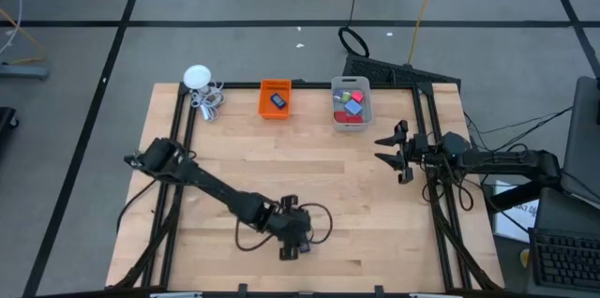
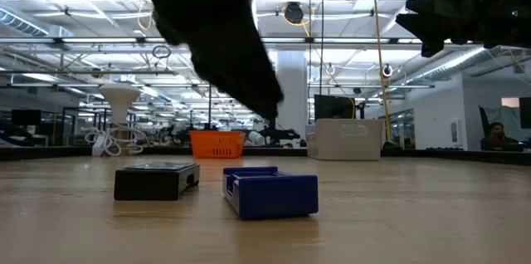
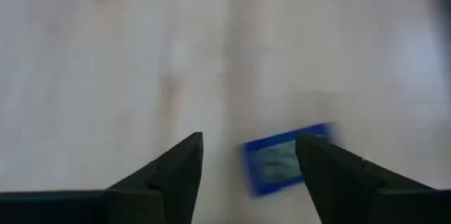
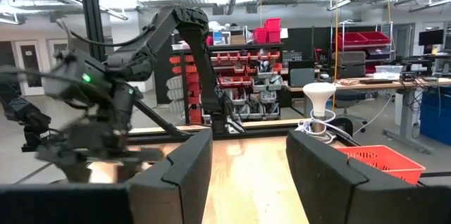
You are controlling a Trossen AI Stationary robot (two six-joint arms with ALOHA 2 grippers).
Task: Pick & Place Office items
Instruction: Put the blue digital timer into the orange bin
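Two office items lie flat on the table near its near edge: a blue block [image 2: 270, 191] and a black flat rectangle [image 2: 156, 179] beside it. My left gripper [image 1: 293, 245] hovers open above them. In the left wrist view the blue block [image 3: 278, 164] shows below the open left gripper [image 3: 248, 139], partly hidden by one finger. My right gripper [image 1: 389, 148] waits open in the air over the table's right side. The clear grey bin [image 1: 351, 101] holds red, blue and pink pieces. The orange bin [image 1: 275, 98] holds one dark piece.
A white round gadget [image 1: 197, 78] with its coiled cable sits at the far left corner. Both bins stand along the far edge. Bare wood [image 1: 309, 162] lies between the bins and my left gripper. The table's near edge is close behind the two items.
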